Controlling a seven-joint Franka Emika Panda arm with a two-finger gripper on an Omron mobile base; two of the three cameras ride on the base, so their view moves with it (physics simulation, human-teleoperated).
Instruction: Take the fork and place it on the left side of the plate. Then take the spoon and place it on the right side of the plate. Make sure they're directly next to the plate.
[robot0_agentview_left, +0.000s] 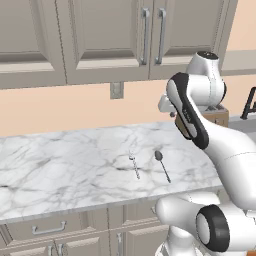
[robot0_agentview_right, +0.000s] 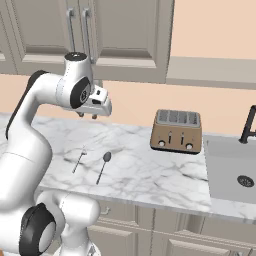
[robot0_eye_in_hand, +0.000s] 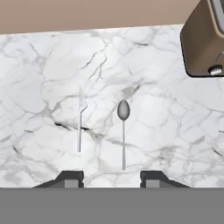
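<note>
A pale fork (robot0_eye_in_hand: 80, 124) and a darker spoon (robot0_eye_in_hand: 123, 131) lie side by side on the marble counter (robot0_eye_in_hand: 39, 70), heads pointing toward the wall, the fork to the spoon's left. From the base cameras, the fork (robot0_agentview_left: 134, 165) (robot0_agentview_right: 79, 161) and spoon (robot0_agentview_left: 162, 165) (robot0_agentview_right: 103, 166) rest near the counter's front edge. My gripper (robot0_eye_in_hand: 111, 179) (robot0_agentview_right: 87, 116) hangs high above them, open, nothing between its fingers. The plate is out of view.
A brown toaster (robot0_agentview_right: 177, 131) (robot0_eye_in_hand: 203, 39) stands against the wall to the right of the utensils. Further right sit a sink (robot0_agentview_right: 235, 175) and a dark faucet (robot0_agentview_right: 248, 125). Wall cabinets (robot0_agentview_left: 115, 35) hang above the counter.
</note>
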